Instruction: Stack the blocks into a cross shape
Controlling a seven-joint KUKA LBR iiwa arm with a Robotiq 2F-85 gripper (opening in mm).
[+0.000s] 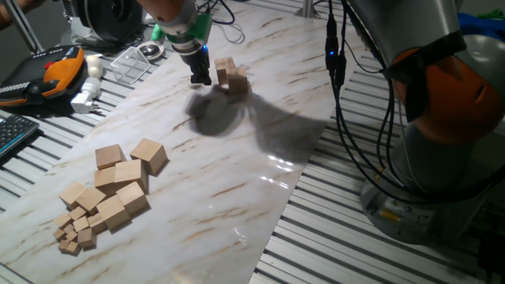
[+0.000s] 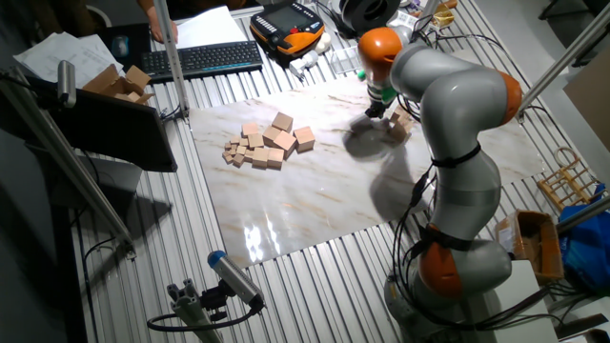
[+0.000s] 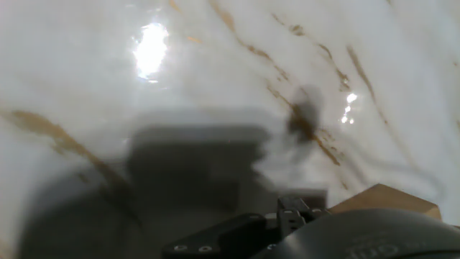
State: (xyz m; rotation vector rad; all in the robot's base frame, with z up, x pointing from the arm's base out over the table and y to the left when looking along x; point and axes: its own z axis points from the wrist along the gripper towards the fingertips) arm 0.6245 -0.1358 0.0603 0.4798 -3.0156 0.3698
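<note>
Marble-patterned sheet on your desk [image 1: 237,197], blocks at both ends.

You have the hand [image 1: 200,76] low over the sheet, just beside a small stack of blocks [image 1: 231,76]; its fingers are pressed together. The other blocks [image 1: 122,185] lie in a loose pile well apart, with tiny cubes [image 1: 72,235] at its edge. No containers on the sheet hold any blocks.

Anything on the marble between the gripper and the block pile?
No. Between the gripper and the pile, only bare marble sheet and shadow, in both fixed views.
</note>
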